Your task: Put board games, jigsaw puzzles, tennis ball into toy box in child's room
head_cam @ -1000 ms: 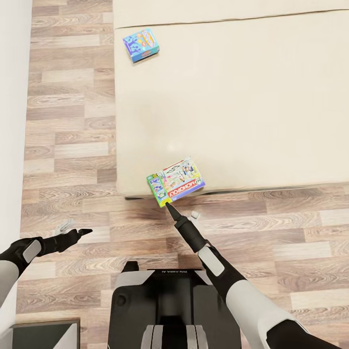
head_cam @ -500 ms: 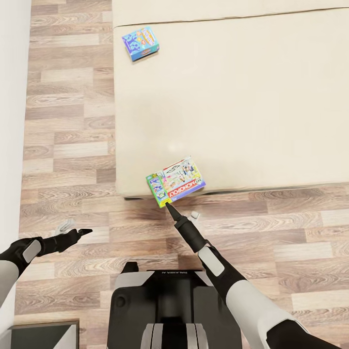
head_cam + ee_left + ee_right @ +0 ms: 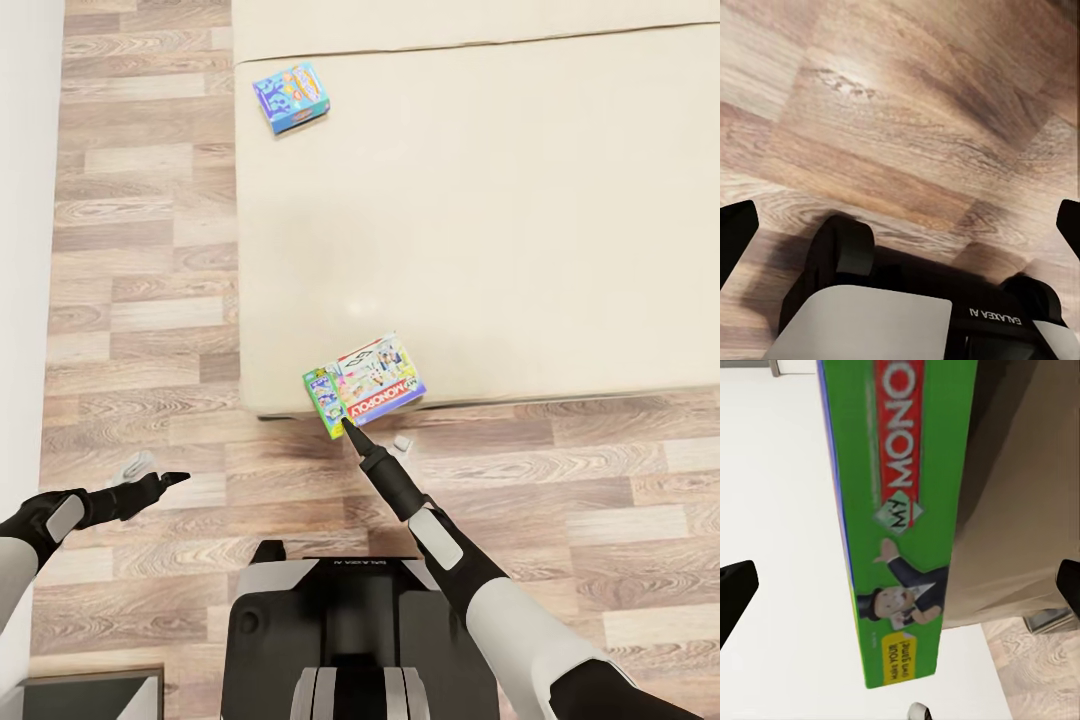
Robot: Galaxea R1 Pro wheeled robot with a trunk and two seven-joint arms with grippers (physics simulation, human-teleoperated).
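Note:
Two board games lie on the bed point(image 3: 520, 200), whose mattress is cream. A light blue one point(image 3: 291, 96) sits near the far left corner. A green and red Monopoly box point(image 3: 365, 385) hangs partly over the near edge. My right gripper point(image 3: 349, 428) reaches up to that box's near corner. In the right wrist view the box's green side point(image 3: 907, 510) stands between the wide-apart fingertips point(image 3: 735, 592), so the right gripper point(image 3: 900, 589) is open. My left gripper point(image 3: 170, 479) hovers open over the floor, away from the bed. The toy box and the table are out of view.
Wood-plank floor point(image 3: 140, 300) runs left of the bed and in front of it. A white wall point(image 3: 20, 250) lines the far left. Small grey bits are parts of my wrists. The left wrist view looks down on my dark base point(image 3: 892, 300).
The Monopoly box has stayed put on the bed. The whole view has shifted slightly. The left arm has stayed put.

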